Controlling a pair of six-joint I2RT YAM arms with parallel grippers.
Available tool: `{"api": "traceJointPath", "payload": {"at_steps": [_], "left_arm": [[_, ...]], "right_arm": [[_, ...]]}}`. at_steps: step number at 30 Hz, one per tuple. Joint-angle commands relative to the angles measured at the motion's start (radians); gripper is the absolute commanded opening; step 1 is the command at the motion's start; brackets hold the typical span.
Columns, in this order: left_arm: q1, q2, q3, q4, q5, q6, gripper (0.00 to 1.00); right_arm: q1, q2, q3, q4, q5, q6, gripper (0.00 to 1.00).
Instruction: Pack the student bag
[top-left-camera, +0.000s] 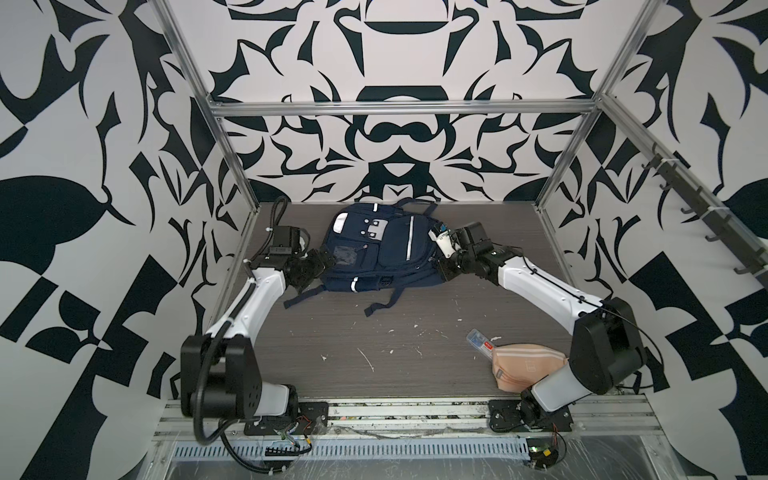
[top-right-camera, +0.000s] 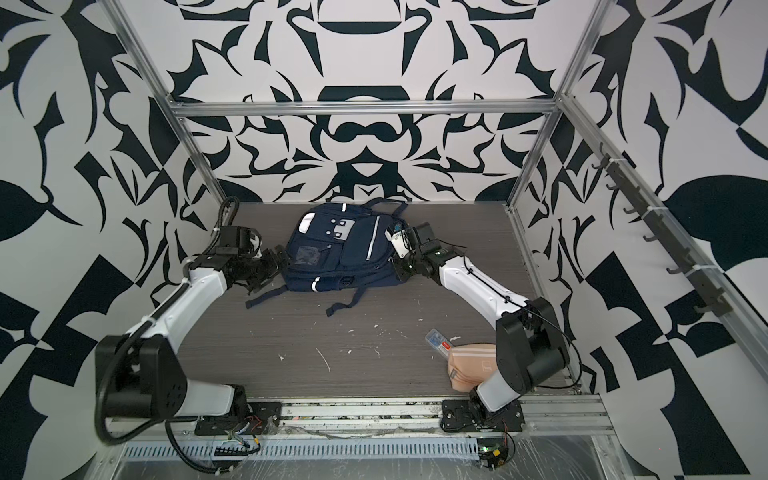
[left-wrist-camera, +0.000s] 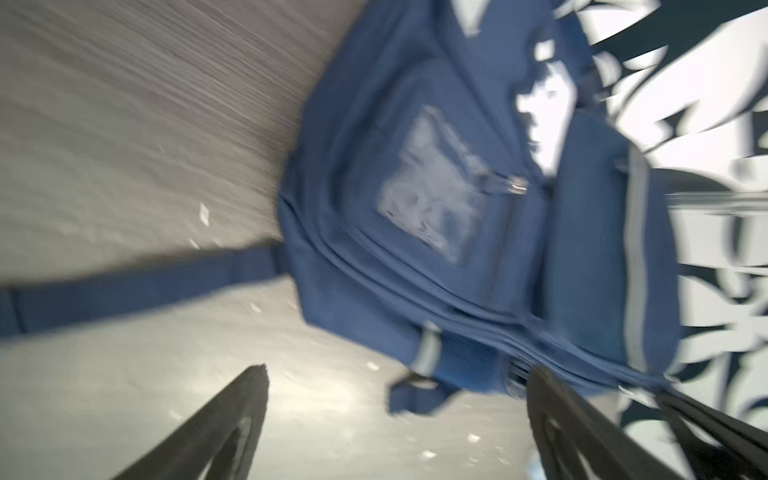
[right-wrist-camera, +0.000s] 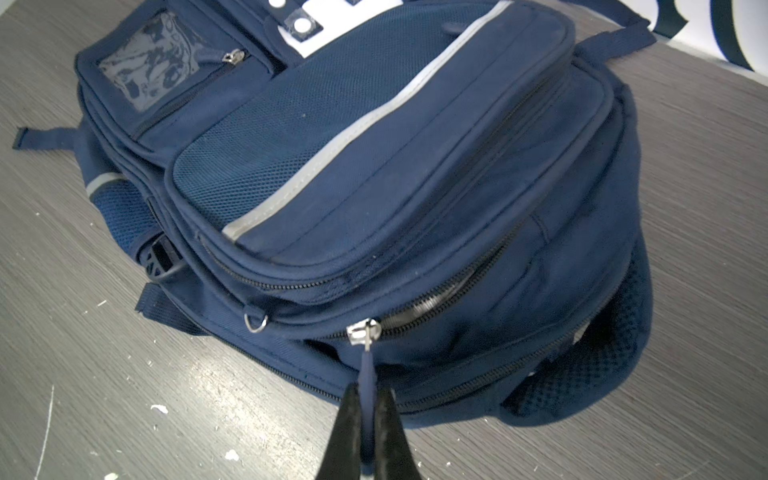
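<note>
Navy-blue fabric fills my right wrist view: one student bag (right-wrist-camera: 374, 174), a large backpack with white reflective stripes, lies flat on the grey wood-grain table (top-left-camera: 374, 345), front pockets up. My right gripper (right-wrist-camera: 368, 432) is clenched on the dark blue zipper pull (right-wrist-camera: 368, 376), which runs straight from between its two black fingers to the silver slider on the bag's side zip just ahead of it. My left gripper (left-wrist-camera: 395, 424) is released, its two dark fingers spread wide with nothing between them; the bag's lower corner and one buckled strap end sit just beyond the tips, apart from them, though that view is smeared. In both top views I count two arms, one at each side of the bag, and two loose straps (top-left-camera: 303, 297) trailing from the bag towards me. Well behind the right gripper, near that arm's base, lie one peach-pink striped zip pouch (top-left-camera: 528, 365) and one clear plastic case (top-left-camera: 480, 338), touching each other.
</note>
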Motion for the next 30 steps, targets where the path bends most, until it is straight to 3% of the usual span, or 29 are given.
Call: {"api": "traceJointPath", "payload": {"at_steps": [1,6,8,11,15,16,25,30], "left_arm": [[0.015,0.127,0.084,-0.037,0.058,0.180,0.99],[0.014,0.268,0.119,-0.010,0.167,0.191,1.00],[0.001,0.268,0.094,0.026,0.220,0.155,0.90],[-0.037,0.259,0.047,0.063,0.241,0.119,0.60],[-0.041,0.212,-0.096,0.235,0.323,-0.026,0.04],[-0.046,0.200,-0.122,0.263,0.337,-0.058,0.00],[-0.062,0.066,-0.276,0.458,0.431,-0.308,0.00],[-0.062,0.043,-0.321,0.465,0.411,-0.362,0.00]], "right_arm": [[0.001,-0.008,0.072,0.045,-0.040,-0.039,0.00],[0.001,0.008,0.080,0.046,-0.043,-0.039,0.00],[0.001,0.011,0.081,0.046,-0.042,-0.035,0.00],[0.001,0.016,0.072,0.057,-0.040,-0.027,0.00],[0.001,0.026,0.071,0.061,-0.044,-0.022,0.00],[0.001,0.029,0.073,0.057,-0.048,-0.023,0.00],[0.081,0.054,0.092,-0.088,-0.067,-0.205,0.00],[0.081,0.000,-0.034,-0.036,-0.197,-0.213,0.00]]}}
